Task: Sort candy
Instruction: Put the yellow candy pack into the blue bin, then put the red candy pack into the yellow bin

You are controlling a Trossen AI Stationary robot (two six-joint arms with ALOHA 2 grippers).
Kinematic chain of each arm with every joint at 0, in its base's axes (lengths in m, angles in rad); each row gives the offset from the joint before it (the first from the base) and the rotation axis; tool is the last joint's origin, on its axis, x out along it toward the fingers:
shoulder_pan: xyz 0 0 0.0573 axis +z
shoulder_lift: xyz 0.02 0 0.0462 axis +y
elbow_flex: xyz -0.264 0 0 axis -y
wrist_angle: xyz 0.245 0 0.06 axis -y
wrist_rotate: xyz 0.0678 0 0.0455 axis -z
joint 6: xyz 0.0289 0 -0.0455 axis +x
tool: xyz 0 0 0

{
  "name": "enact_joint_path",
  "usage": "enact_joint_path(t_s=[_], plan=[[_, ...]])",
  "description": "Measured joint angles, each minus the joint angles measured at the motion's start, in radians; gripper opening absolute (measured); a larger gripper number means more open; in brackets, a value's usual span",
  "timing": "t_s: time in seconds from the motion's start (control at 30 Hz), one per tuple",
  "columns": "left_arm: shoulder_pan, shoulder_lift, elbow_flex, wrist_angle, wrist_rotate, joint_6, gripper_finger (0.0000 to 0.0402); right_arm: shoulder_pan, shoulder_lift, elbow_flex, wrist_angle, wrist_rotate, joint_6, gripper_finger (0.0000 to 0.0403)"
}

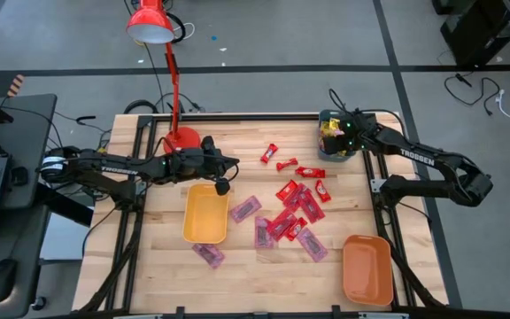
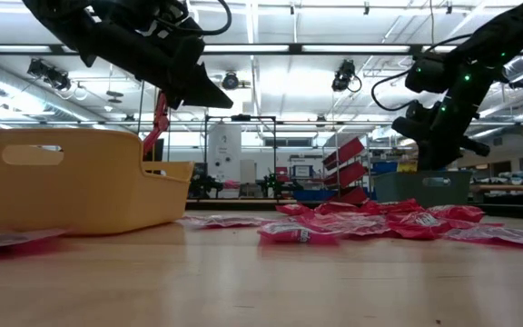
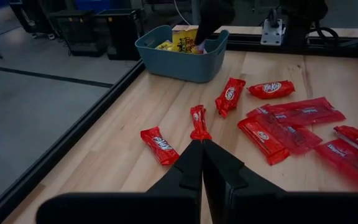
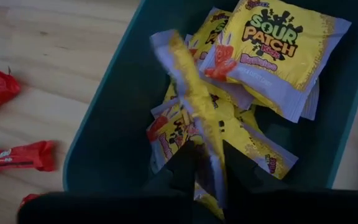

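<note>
While the right gripper was poised over the teal plastic bin at about one o'clock on the pale wooden table, a yellow packet with dark print was seen standing on edge between its dark fingers, which were parted only narrowly around it; whether it was gripped or merely loose between them could not be told. More yellow packets were piled inside the same bin. The left gripper was held with its fingers pressed together and nothing between them, above the twelve o'clock rim of the yellow plastic tray near the table's centre. Red wrapped bars and pinkish-purple packets were scattered across the wood from the centre out toward three o'clock, with three red bars lying apart toward twelve o'clock, between the lamp's base and the teal bin. One pinkish-purple packet was left at six o'clock of the yellow tray. An orange plastic tray was set at about five o'clock on the table. A red desk lamp was stood at eleven o'clock.
</note>
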Motion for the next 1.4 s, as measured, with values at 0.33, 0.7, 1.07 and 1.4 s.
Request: enact_joint_path(t_s=[0.33,0.7,1.07,1.4], plan=[[0.000,0.000,0.000,-0.001,0.000,0.000,0.0015,0.000,0.000,0.000,-0.002,0.002,-0.006,0.0120],[0.000,0.000,0.000,-0.001,0.000,-0.004,0.0015,0.000,0.001,0.044,-0.102,0.003,-0.003,0.0197],[0.000,0.000,0.000,-0.001,0.000,-0.004,0.0015,0.014,0.001,0.121,-0.226,0.004,0.010,0.0230],[0.000,0.000,0.000,-0.001,0.000,-0.003,0.0015,0.117,0.001,0.254,-0.215,0.004,-0.053,0.0207]])
